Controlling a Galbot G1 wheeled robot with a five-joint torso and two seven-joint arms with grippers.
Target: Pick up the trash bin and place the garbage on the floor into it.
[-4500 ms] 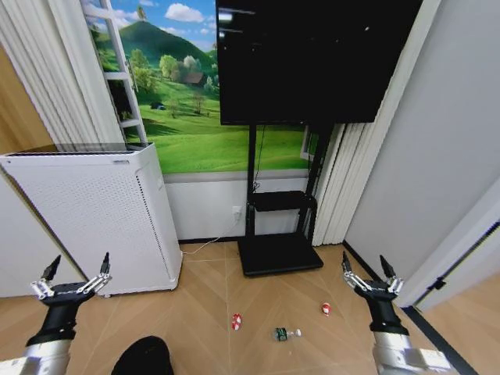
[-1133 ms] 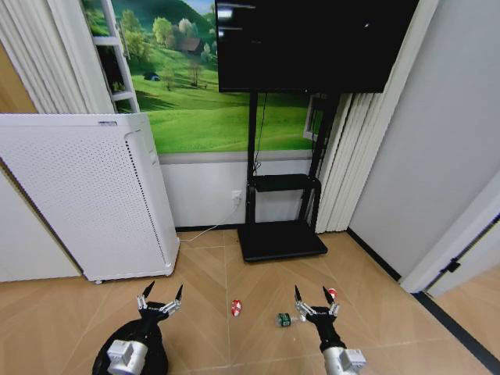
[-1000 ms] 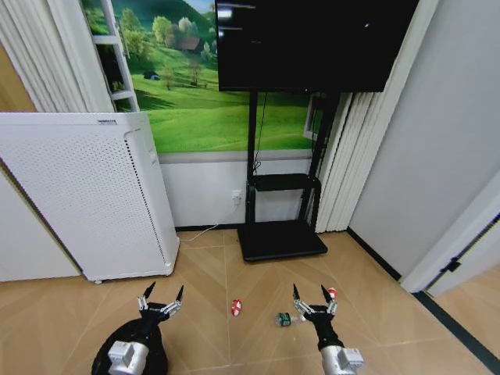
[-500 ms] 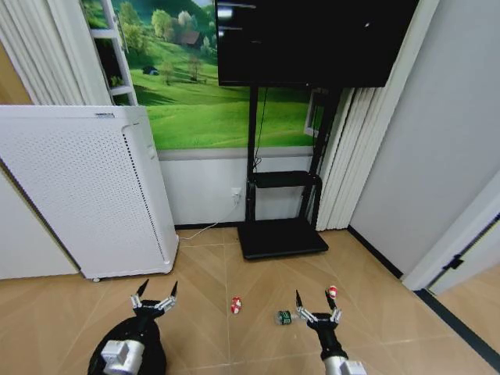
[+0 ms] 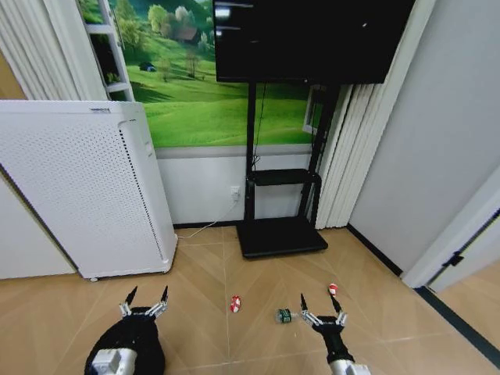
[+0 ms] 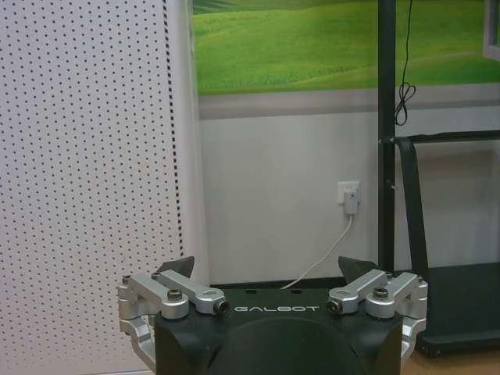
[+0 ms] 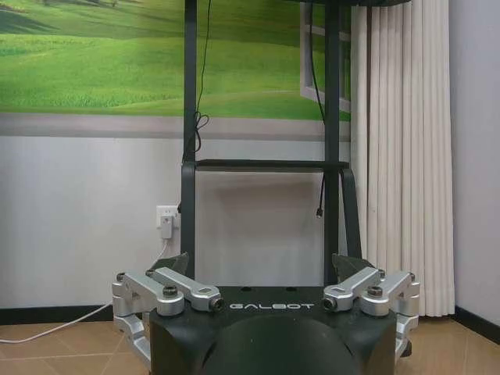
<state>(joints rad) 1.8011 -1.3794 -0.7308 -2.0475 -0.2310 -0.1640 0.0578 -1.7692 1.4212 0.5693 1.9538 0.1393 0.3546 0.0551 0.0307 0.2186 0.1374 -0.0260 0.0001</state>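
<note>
Left tool point(image 5: 144, 298): lower left of the frame, fingers spread open, empty; just above the trash bin point(image 5: 129, 349)
Trash bin: bottom left corner, on the floor point(image 5: 266, 273); black mesh, likely light and stiff; the rim looks the best hold
Garbage, left to right: red-and-white lump point(image 5: 235, 303); clear plastic bottle with a green label; second red-and-white lump point(image 5: 333, 289); all lower centre, small, probably light, the bottle apt to roll
Right tool point(image 5: 323, 308): lower right of centre, open, empty; between the bottle and the second lump
</note>
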